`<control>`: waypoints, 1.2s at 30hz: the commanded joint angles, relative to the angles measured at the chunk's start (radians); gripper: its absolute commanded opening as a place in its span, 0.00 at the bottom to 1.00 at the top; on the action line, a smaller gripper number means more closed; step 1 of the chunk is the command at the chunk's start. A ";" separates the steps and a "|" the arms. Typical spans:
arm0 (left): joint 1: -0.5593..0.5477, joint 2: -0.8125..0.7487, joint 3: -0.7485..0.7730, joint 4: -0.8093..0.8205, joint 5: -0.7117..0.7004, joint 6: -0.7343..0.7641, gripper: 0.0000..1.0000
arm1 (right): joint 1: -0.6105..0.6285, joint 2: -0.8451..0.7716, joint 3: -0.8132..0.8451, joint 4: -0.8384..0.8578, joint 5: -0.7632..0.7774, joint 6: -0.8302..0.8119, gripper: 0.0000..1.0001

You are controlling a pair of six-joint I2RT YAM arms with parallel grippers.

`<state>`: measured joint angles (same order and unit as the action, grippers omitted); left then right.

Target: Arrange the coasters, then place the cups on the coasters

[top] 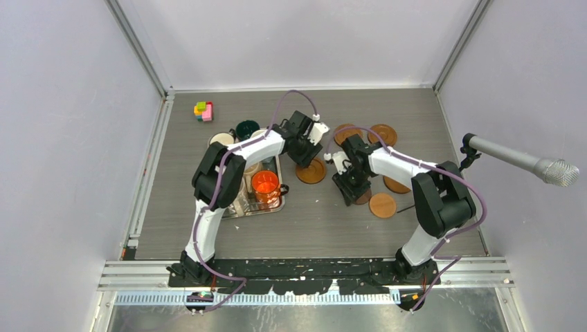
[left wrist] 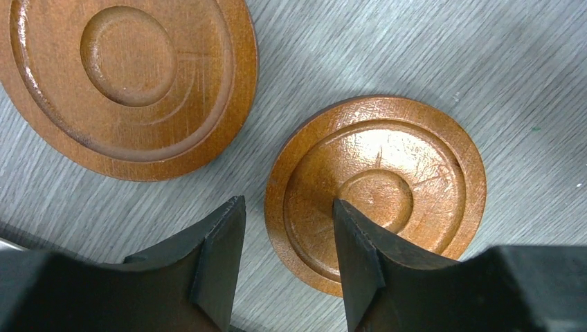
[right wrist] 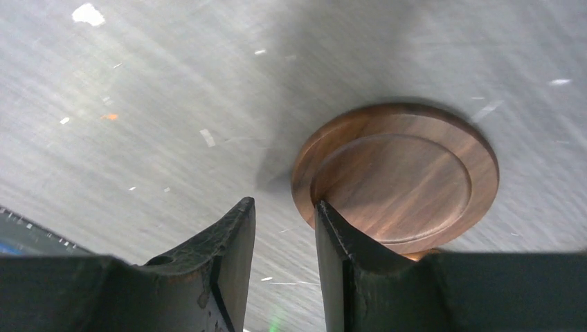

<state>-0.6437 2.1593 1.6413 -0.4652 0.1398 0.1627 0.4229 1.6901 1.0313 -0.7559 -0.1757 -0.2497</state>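
0 cups on coasters (top view): handled ceramic mugs stand on or near the rectangular silver metal tray; round brown wooden coasters lie loose and unordered on the grey table.
Left wrist view: left gripper part open, empty, straddling the rim of 1 flat orange-brown coaster.
Right wrist view: right gripper narrowly open, empty; dark brown coaster lies against 1 finger.
Remaining, as judged: arranging coasters, then placing every cup.
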 commanded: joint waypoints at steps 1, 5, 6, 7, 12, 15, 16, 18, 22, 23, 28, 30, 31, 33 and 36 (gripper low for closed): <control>0.019 -0.054 0.001 0.003 0.027 -0.022 0.51 | 0.047 -0.026 -0.060 -0.047 -0.131 -0.059 0.42; 0.030 -0.059 -0.007 0.011 0.049 -0.039 0.51 | 0.072 -0.032 -0.067 -0.085 -0.170 -0.119 0.42; 0.029 -0.060 -0.010 0.014 0.050 -0.040 0.51 | 0.075 -0.036 -0.069 -0.096 -0.183 -0.134 0.42; 0.029 -0.061 -0.012 0.013 0.051 -0.039 0.51 | 0.082 -0.044 -0.072 -0.107 -0.197 -0.149 0.42; 0.029 -0.054 -0.009 0.003 0.067 -0.040 0.51 | 0.088 -0.110 -0.081 -0.130 -0.222 -0.238 0.43; 0.029 -0.054 -0.006 0.003 0.083 -0.038 0.51 | 0.085 -0.184 -0.053 -0.126 -0.221 -0.249 0.51; 0.030 -0.052 -0.004 0.002 0.088 -0.038 0.51 | 0.077 -0.209 -0.036 -0.122 -0.229 -0.232 0.54; 0.029 -0.048 0.001 0.001 0.095 -0.041 0.51 | 0.053 -0.250 0.004 -0.104 -0.195 -0.159 0.59; 0.029 -0.037 0.018 -0.002 0.105 -0.051 0.51 | -0.006 -0.245 0.062 -0.096 0.005 -0.038 0.59; 0.028 -0.035 0.023 -0.002 0.109 -0.053 0.51 | -0.025 -0.244 0.065 -0.093 0.064 -0.019 0.58; 0.014 -0.023 0.048 -0.007 0.118 -0.052 0.50 | -0.169 -0.242 0.039 -0.079 0.286 0.020 0.52; 0.007 -0.023 0.054 -0.008 0.118 -0.051 0.50 | -0.214 -0.240 0.021 -0.054 0.352 0.017 0.48; 0.003 -0.020 0.057 -0.009 0.120 -0.051 0.50 | -0.227 -0.237 0.012 -0.038 0.381 0.012 0.46; -0.007 -0.013 0.065 -0.010 0.121 -0.051 0.49 | -0.239 -0.224 0.002 -0.011 0.422 0.003 0.43; -0.020 0.017 0.091 -0.018 0.119 -0.054 0.48 | -0.248 -0.181 -0.003 0.018 0.461 -0.012 0.40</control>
<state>-0.6403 2.1593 1.6722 -0.4782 0.2337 0.1120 0.1753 1.4719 1.0367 -0.8070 0.1627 -0.2562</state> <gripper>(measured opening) 0.487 0.416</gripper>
